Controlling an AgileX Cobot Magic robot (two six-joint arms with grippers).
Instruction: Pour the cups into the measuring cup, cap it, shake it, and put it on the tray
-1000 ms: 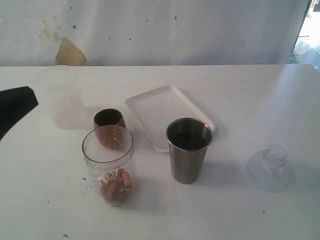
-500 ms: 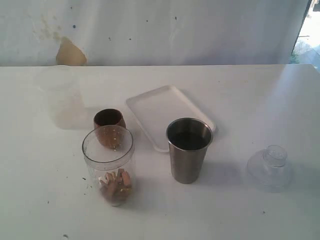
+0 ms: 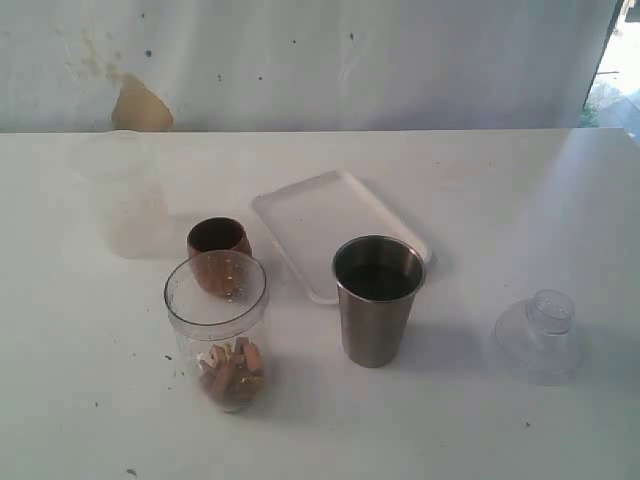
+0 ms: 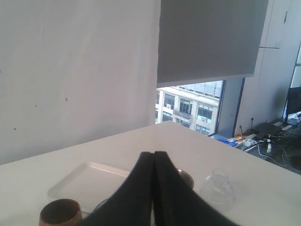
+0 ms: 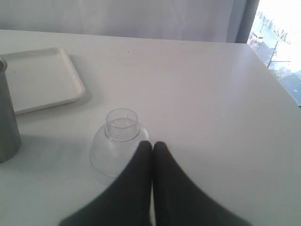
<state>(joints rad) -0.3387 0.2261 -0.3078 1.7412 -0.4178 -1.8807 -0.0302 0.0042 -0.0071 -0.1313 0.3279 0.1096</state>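
The clear measuring cup [image 3: 217,330] stands at the front left with brown and orange bits in its bottom. Behind it is the brown wooden cup [image 3: 218,250], which the left wrist view also shows [image 4: 59,213]. To the right stands the steel tumbler [image 3: 377,300], just in front of the white tray [image 3: 335,225]. A clear dome-shaped cap [image 3: 545,330] lies at the right. Neither arm shows in the exterior view. My left gripper [image 4: 154,154] is shut and empty, above the table. My right gripper [image 5: 152,143] is shut and empty, well above the table.
A frosted translucent beaker [image 3: 115,190] stands at the back left. The white table [image 3: 480,200] ends at a white wall behind. The right wrist view shows the tray [image 5: 40,77] and the steel tumbler [image 5: 7,117] off to one side.
The black left arm that showed at the left edge of the exterior view one second ago has drawn out of that view. The objects have not moved.
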